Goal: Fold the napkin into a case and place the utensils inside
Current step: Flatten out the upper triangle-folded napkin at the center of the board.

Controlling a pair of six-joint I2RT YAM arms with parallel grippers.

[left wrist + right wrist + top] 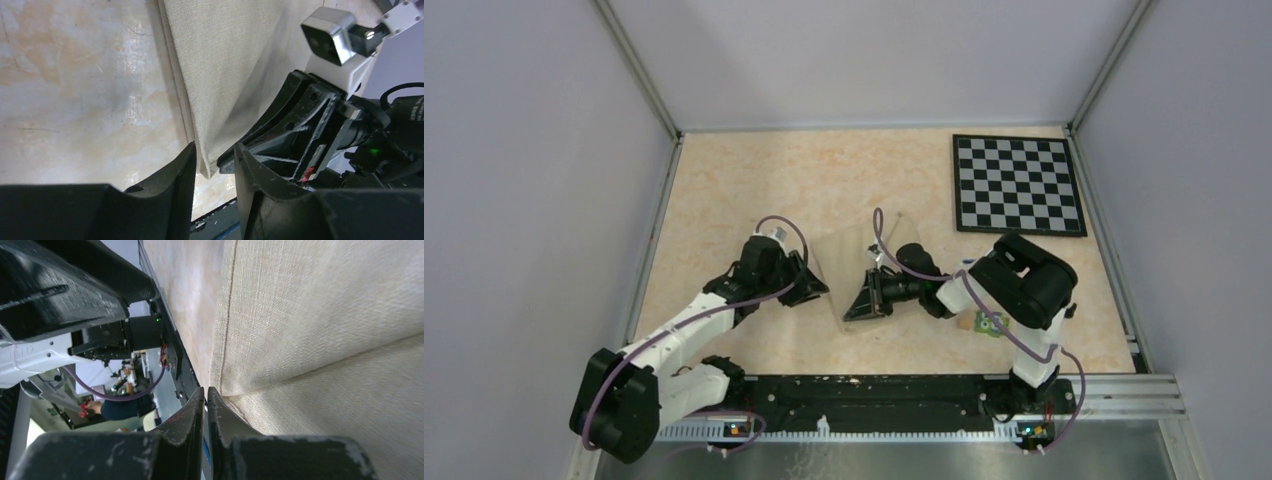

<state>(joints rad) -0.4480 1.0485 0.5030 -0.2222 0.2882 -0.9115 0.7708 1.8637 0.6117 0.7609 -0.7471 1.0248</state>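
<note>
- While the right gripper (206,397) is clenched on a hemmed corner of the napkin (320,315), the left gripper (215,167) stands parted, with nothing between its fingers, above the cloth's left edge.
- From the right pincer the napkin runs away toward the far side of the table (724,180). Neither arm is nearer.
- No utensils show, and the chessboard (1017,183) lies well apart.

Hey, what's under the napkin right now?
Mostly bare table shows around the napkin. Whatever lies beneath the cloth is hidden in all three views.
</note>
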